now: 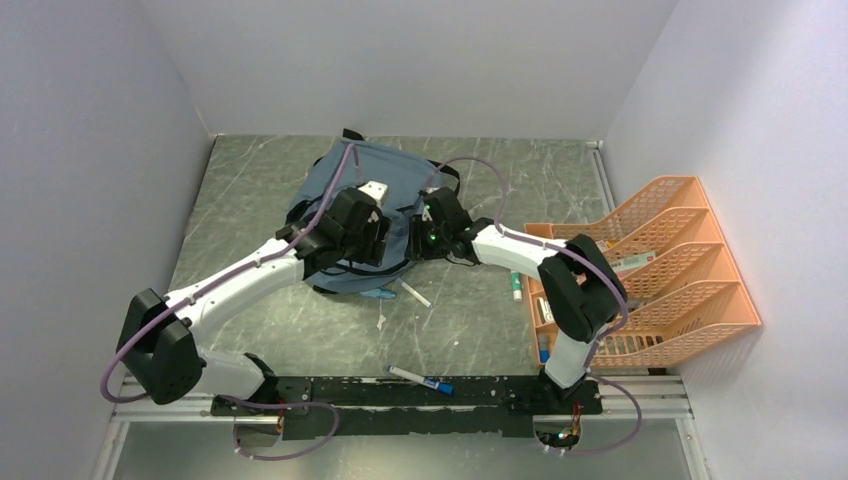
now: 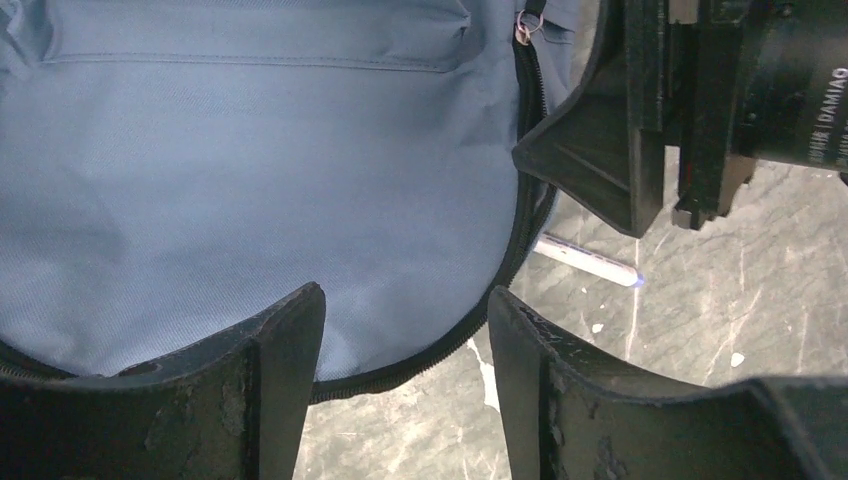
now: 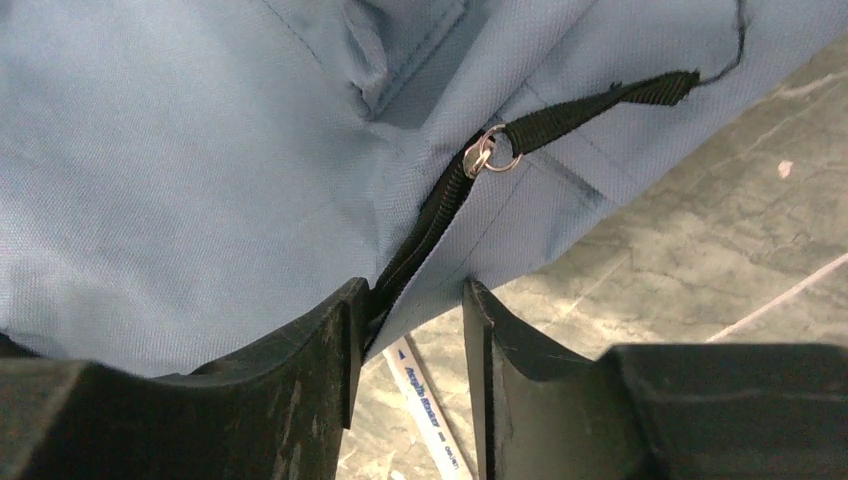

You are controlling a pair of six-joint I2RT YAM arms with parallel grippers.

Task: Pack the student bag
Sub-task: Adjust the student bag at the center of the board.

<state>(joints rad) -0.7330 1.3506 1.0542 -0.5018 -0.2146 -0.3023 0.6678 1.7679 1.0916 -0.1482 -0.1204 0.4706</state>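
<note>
The student bag (image 1: 385, 168), grey-blue fabric with black zippers, lies flat at the table's middle back. My left gripper (image 1: 378, 255) hovers over its near part. In the left wrist view that gripper (image 2: 405, 300) is open, and the bag's curved zipper edge (image 2: 520, 225) runs between the fingers without touching them. My right gripper (image 1: 418, 240) meets the bag from the right. In the right wrist view it (image 3: 412, 290) straddles the bag's (image 3: 180, 180) zipper seam, its left finger against the zipper and a gap still showing. The zipper's ring pull (image 3: 490, 155) lies just beyond.
A white marker (image 1: 415, 293) lies on the table beside the bag's near edge, seen under the right gripper (image 3: 425, 400). Another marker with a blue cap (image 1: 420, 380) rests near the arms' base rail. An orange mesh tray rack (image 1: 660, 265) stands at the right.
</note>
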